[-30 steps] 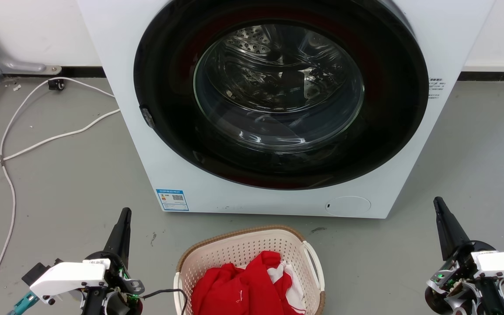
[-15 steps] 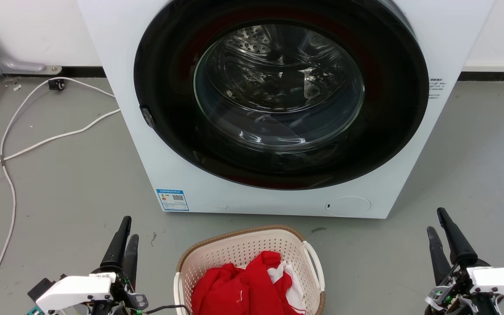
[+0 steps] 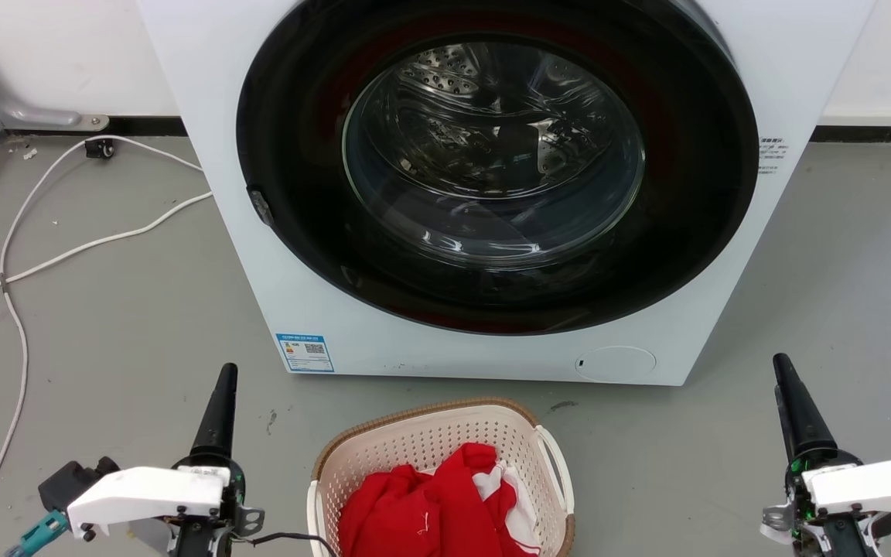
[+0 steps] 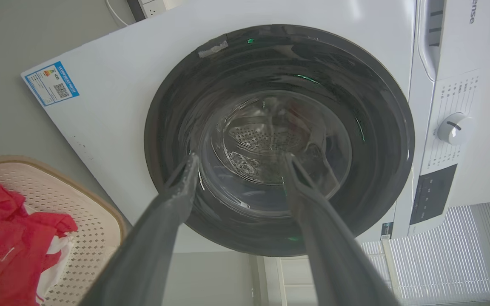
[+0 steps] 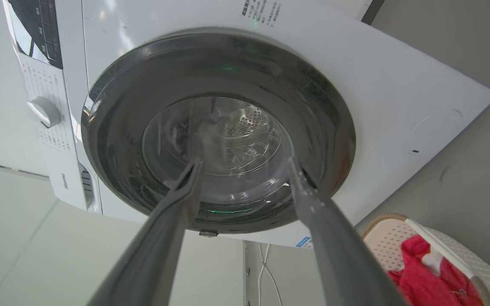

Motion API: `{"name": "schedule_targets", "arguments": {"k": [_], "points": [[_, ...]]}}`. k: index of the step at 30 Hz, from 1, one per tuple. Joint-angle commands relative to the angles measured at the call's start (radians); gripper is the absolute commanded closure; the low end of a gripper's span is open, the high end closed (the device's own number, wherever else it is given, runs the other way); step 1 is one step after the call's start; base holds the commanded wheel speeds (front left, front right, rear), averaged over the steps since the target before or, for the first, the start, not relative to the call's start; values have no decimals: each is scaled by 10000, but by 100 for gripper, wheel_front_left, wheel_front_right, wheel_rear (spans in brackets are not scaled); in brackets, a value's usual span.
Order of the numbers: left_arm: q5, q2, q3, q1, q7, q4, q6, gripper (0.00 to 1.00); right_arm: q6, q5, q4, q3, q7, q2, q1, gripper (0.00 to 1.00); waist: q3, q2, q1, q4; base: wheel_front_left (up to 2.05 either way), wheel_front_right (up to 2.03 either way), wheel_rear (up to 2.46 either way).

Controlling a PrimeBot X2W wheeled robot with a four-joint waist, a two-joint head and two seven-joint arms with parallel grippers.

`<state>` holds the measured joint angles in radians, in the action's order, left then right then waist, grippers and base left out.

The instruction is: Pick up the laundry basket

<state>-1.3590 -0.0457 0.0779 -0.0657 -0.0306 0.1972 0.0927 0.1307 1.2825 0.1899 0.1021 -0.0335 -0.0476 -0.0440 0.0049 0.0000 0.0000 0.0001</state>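
Note:
The laundry basket (image 3: pixel 414 415), cream perforated plastic with a brown woven rim and a white loop handle (image 3: pixel 558 464), stands on the floor at the bottom centre of the head view, holding red and white clothes (image 3: pixel 422 503). My left gripper (image 3: pixel 225 379) hovers to its left and my right gripper (image 3: pixel 784 371) well to its right, both apart from it and pointing at the washer. In the wrist views, the left gripper (image 4: pixel 240 158) and right gripper (image 5: pixel 245 162) are open with nothing between the fingers. The basket shows at the lower left (image 4: pixel 79 221) and lower right (image 5: pixel 391 236).
A white front-loading washing machine (image 3: pixel 275 294) with its dark round door (image 3: pixel 492 170) shut stands just behind the basket. White cables (image 3: pixel 66 251) trail over the grey floor at the left. Bare floor lies on both sides of the basket.
Both wrists have rolled: half a second ago each gripper showed two fingers side by side, now they line up edge-on. Their tips sit at about the same height. The basket has not moved.

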Motion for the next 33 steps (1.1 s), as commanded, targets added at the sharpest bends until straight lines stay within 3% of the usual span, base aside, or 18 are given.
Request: {"name": "schedule_targets", "arguments": {"k": [1,15,33], "points": [[484,-30,-94,-92,114,-294,-87,0,0,-585,-334,-65,137,-25,-62,0,2,0,0,0,0,0,0],[3375,-37,-715,49,750,-953,-757,0,1,-3747,-908,-365,775,-28,303,0,18,0,0,-7,0,0,0],[5780,-41,-1128,188,1323,-1497,-964,0,1,-6273,-1539,-658,1352,-31,570,0,69,0,0,9,0,0,0]]}}
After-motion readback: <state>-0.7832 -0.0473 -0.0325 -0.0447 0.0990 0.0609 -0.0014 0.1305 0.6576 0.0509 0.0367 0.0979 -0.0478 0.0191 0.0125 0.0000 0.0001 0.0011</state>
